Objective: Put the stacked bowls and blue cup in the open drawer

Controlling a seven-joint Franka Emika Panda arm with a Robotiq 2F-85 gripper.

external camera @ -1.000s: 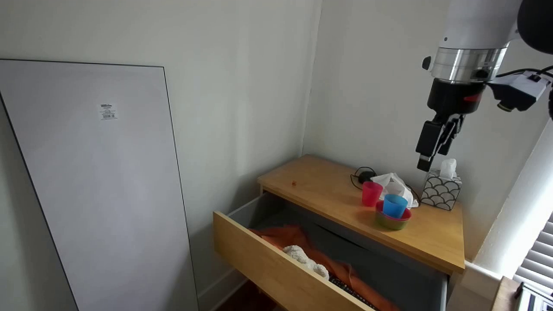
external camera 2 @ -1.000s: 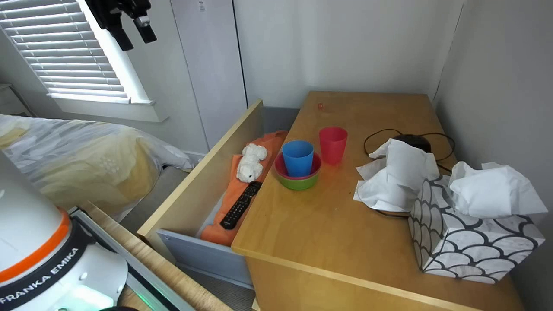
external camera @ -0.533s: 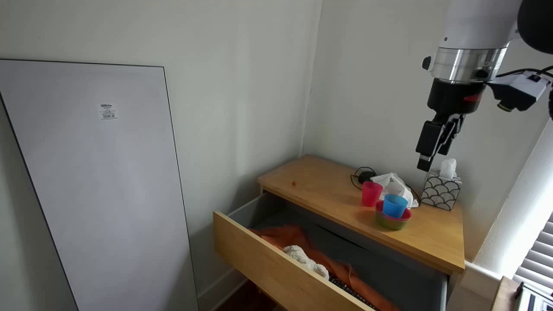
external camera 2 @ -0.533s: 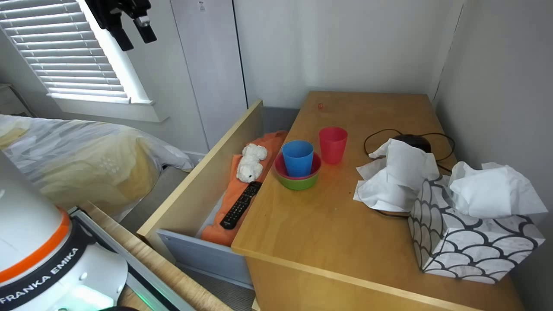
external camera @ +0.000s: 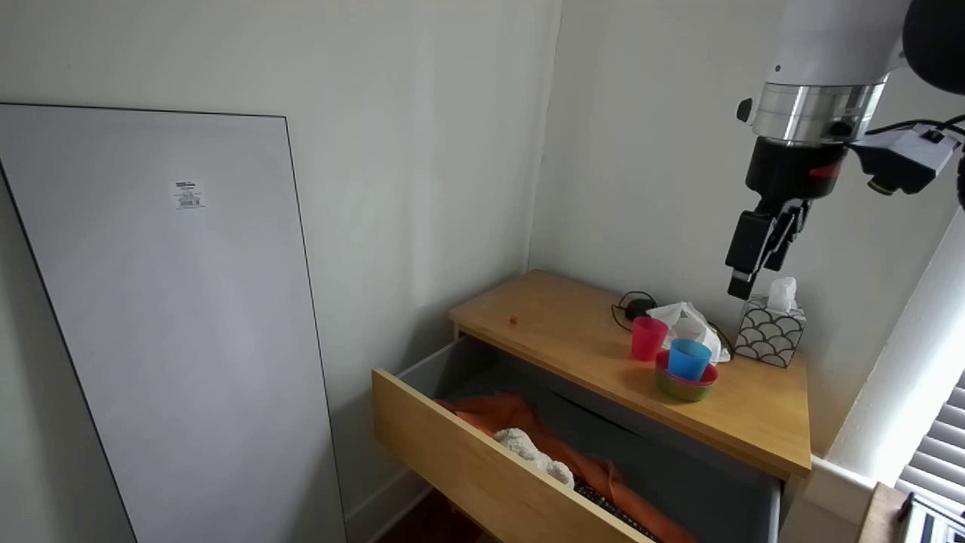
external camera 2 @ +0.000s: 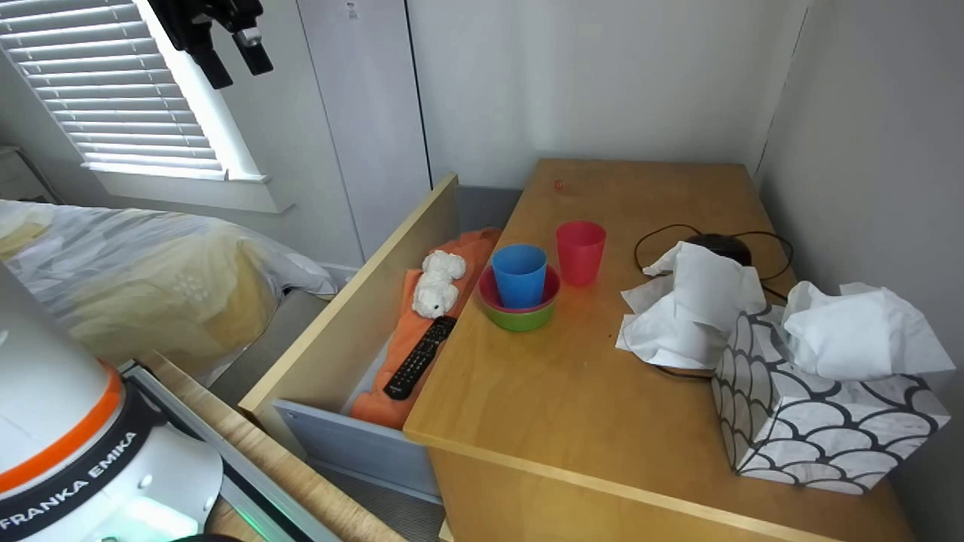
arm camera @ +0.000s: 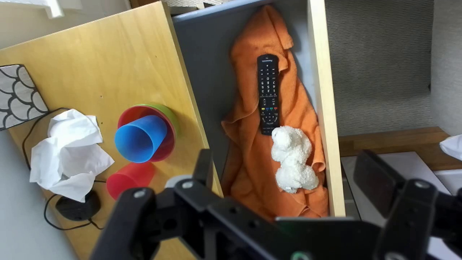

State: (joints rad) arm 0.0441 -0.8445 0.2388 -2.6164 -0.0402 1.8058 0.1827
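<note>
On the wooden dresser top, close to its front edge, stand the stacked bowls (external camera 2: 520,320), a pink one inside a green one. The blue cup (external camera 2: 520,275) sits in the upper bowl, upright or nearly so; the wrist view shows the same cup (arm camera: 135,141) from above. Below the dresser top, the open drawer (external camera: 482,460) is pulled far out, its light wood front panel (arm camera: 326,108) seen from above. My gripper (external camera: 759,275) hangs high over the scene, apart from everything. Its fingers (arm camera: 204,168) are spread wide with nothing between them.
Inside the drawer lie an orange cloth (arm camera: 249,90), a black remote (external camera 2: 418,357) and a white plush toy (arm camera: 292,159). A pink-red cup (external camera 2: 580,252) stands beside the bowls. Crumpled tissue (external camera 2: 689,316), a corded black device (external camera 2: 719,248) and a tissue box (external camera 2: 821,421) are along the wall.
</note>
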